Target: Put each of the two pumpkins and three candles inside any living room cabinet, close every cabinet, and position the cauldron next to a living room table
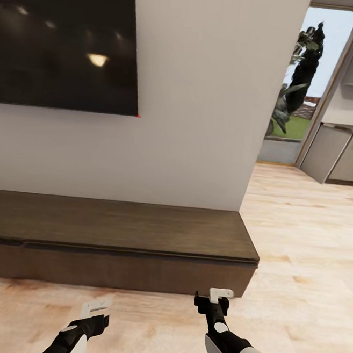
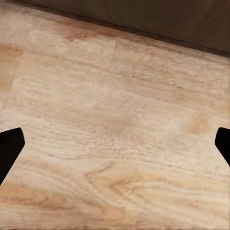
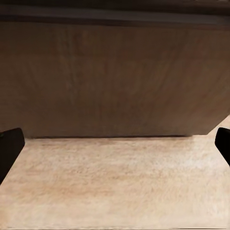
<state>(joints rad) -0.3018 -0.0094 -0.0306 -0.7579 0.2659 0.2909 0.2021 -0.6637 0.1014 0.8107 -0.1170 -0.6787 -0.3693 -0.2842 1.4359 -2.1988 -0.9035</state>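
Head view: cabinet [image 1: 112, 229] low against white wall [image 1: 201, 92], drawers shut, flat top bare, right end reaching wall corner. Dark screen [image 1: 66, 36] mounted above. Bare wood floor [image 1: 309, 254] running past cabinet's right end toward doorway [image 1: 310, 81] and grey kitchen units [image 1: 346, 155]. Left gripper [image 1: 96, 310] over floor in front of cabinet, well apart from its front. Right gripper [image 1: 214, 299] close to cabinet's lower right front edge, not touching.

Left wrist view: fingertips [image 2: 10, 148] at opposite frame edges, jaws wide apart, nothing between but floor; cabinet base along far edge.

Right wrist view: fingertips [image 3: 9, 146] likewise spread, jaws empty, drawer front [image 3: 110, 81] straight ahead, its end corner showing.
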